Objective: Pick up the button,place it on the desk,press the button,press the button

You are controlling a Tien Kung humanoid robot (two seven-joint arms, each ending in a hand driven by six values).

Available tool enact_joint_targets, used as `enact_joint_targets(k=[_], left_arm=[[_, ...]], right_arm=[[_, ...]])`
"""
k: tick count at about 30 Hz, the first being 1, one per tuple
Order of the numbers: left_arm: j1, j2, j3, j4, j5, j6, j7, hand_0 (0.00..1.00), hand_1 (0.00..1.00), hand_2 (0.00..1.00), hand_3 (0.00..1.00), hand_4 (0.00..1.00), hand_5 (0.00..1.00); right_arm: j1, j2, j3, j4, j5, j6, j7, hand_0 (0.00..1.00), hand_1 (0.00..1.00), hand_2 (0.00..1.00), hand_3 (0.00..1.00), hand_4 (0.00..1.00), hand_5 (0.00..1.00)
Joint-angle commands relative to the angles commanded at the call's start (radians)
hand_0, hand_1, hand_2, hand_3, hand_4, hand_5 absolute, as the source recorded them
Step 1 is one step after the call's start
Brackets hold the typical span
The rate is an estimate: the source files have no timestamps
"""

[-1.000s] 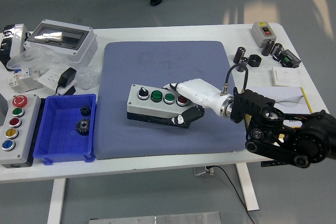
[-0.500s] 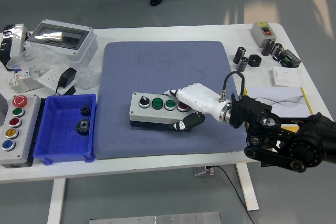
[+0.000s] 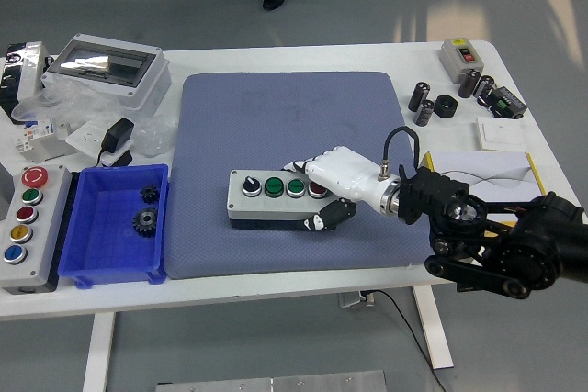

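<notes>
The button box [image 3: 280,197], a grey four-control station, sits flat on the blue mat [image 3: 294,117] just below the mat's middle, and the robot's right hand [image 3: 333,185] is wrapped round its right end: white fingers [image 3: 308,170] lie over the top by the red button, the thumb is tucked under the front edge. So the hand is closed on the box rather than free. I'd guess it grips that end so the other controls stay uncovered and the box can be set down level; whether the box is fully resting or only just touching the mat I can't tell from here. The pressing looks yet to be done. Across the box's top I count four controls: one black knob, two green buttons, one red. The left arm isn't anywhere to be seen. Over on the left edge of the table [image 3: 367,48] lies a second, longer button panel [image 3: 28,227] with five coloured buttons, and beside it a blue bin [image 3: 115,225] holding two dark gears. Behind that are a grey enclosure [image 3: 108,66] with a clear lid, plus one black adapter [image 3: 117,135]. At the far right corner sits one small switch box [image 3: 459,55], and a few dark cylindrical parts near it.
</notes>
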Motion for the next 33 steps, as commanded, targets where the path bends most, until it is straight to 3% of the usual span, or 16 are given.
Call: enact_joint_targets(k=[12, 13, 18, 19, 24, 25, 33], left_arm=[[0.0, -0.001, -0.003, 0.0, 0.007, -0.002, 0.005, 0.621, 0.567, 0.548, 0.585, 0.49, 0.252], [0.0, -0.001, -0.004, 0.0, 0.007, -0.002, 0.005, 0.621, 0.566, 0.548, 0.585, 0.492, 0.251], [0.0, 0.0, -0.003, 0.0, 0.008, -0.002, 0.006, 0.621, 0.566, 0.548, 0.585, 0.492, 0.251], [0.0, 0.0, -0.003, 0.0, 0.008, -0.002, 0.006, 0.621, 0.567, 0.548, 0.585, 0.493, 0.251], [-0.001, 0.0, 0.001, 0.0, 0.005, -0.003, 0.006, 0.621, 0.567, 0.548, 0.585, 0.493, 0.251], [-0.001, 0.0, 0.001, 0.0, 0.005, -0.003, 0.007, 0.622, 0.566, 0.548, 0.585, 0.493, 0.247], [0.003, 0.0, 0.004, 0.0, 0.006, -0.006, 0.009, 0.622, 0.566, 0.548, 0.585, 0.493, 0.243]], right_arm=[[0.002, -0.001, 0.005, -0.009, 0.018, 0.021, 0.003, 0.408, 0.508, 0.511, 0.475, 0.256, 0.002], [0.003, -0.001, 0.006, -0.01, 0.018, 0.021, 0.003, 0.486, 0.551, 0.542, 0.5, 0.277, 0.002], [0.003, -0.004, 0.008, -0.009, 0.02, 0.024, 0.002, 0.486, 0.551, 0.542, 0.5, 0.277, 0.002], [0.004, -0.005, 0.008, -0.009, 0.021, 0.025, 0.003, 0.63, 0.659, 0.66, 0.668, 0.231, 0.002], [0.004, -0.006, 0.011, -0.01, 0.027, 0.032, 0.004, 0.63, 0.659, 0.66, 0.668, 0.231, 0.002], [0.004, -0.006, 0.012, -0.011, 0.028, 0.035, 0.005, 0.688, 0.672, 0.685, 0.688, 0.3, 0.002], [0.004, -0.01, 0.026, -0.015, 0.053, 0.068, 0.015, 0.709, 0.679, 0.697, 0.699, 0.341, 0.002]])
